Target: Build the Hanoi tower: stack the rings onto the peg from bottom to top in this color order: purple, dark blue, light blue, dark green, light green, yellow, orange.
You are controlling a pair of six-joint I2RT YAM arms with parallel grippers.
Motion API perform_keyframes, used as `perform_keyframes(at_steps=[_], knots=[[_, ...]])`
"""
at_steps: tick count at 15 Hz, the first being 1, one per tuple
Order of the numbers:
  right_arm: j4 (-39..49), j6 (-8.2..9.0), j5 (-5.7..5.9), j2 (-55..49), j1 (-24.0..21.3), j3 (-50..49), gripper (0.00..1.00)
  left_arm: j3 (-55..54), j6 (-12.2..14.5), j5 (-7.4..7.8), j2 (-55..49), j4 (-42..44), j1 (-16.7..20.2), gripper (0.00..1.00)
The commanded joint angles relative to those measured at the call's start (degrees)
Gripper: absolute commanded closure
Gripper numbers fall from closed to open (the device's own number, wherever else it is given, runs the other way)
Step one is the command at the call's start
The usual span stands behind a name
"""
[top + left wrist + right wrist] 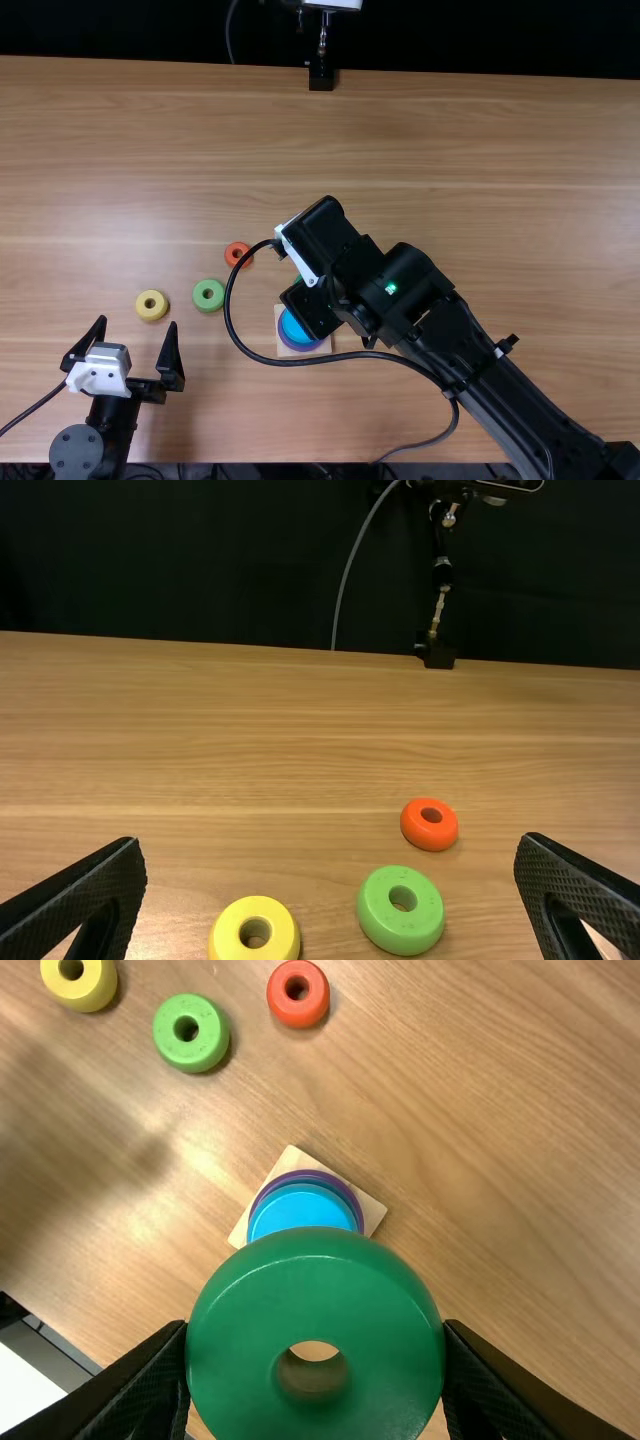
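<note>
Top view: left gripper (pixel 138 324) apart, lower left; light blue ring (pixel 293 328) lower centre. Left wrist view: yellow ring (pixel 228 935) loose. Right wrist view: right gripper (pixel 316 1328) clamped on dark green ring (pixel 300 1295); releasing off-centre, we might jam it on the peg.

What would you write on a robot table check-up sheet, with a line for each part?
Surface: light brown wooden table.
Job's things: light blue ring above purple ring on the wooden base; yellow ring, light green ring and orange ring loose.
Clutter: nothing seen.
Left gripper: open, holding nothing.
Right gripper: gripping dark green ring.
Cables: black cable loops beside the right arm.
Surroundings: dark backdrop past the far edge.
</note>
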Motion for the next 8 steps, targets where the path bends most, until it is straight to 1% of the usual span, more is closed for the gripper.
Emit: perform_keyframes(at_steps=[1, 5, 8], knots=[[0.1, 0.19, -0.05, 0.9, 0.4, -0.6, 1.00, -1.0, 0.5, 0.59, -0.7, -2.1, 0.5, 0.00], [0.1, 0.19, -0.05, 1.1, 0.9, -0.5, 1.00, -1.0, 0.5, 0.59, -0.7, -2.1, 0.5, 0.00], [0.1, 0.30, -0.05, 1.1, 2.3, -0.5, 1.00, -1.0, 0.5, 0.59, -0.7, -2.1, 0.5, 0.00]])
